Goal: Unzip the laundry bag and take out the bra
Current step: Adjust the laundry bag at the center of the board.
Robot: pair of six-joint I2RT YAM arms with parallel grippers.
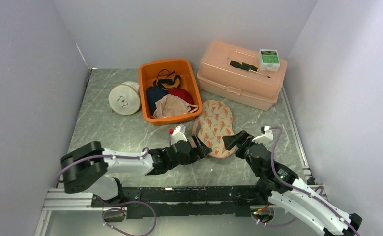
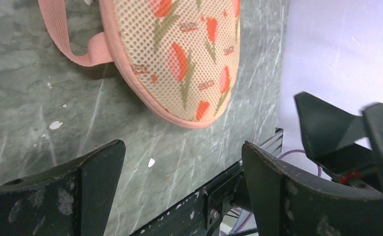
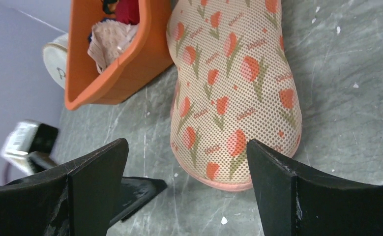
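Top view: one tulip-print mesh laundry bag (image 1: 215,125) flat on the table (image 1: 120,132), just beside one orange bin (image 1: 147,96) of garments. Behind, one pink case (image 1: 228,81) carrying one screwdriver (image 1: 248,67) and one small box (image 1: 268,59). Left claw (image 1: 202,148) and right claw (image 1: 236,141) low at the bag's near end, one on either side.

Left wrist view: spread wide, nothing pinched. Bare table up to the bag's rim and pink strap (image 2: 65,42).

Right wrist view: likewise spread and empty, bag's end just ahead.
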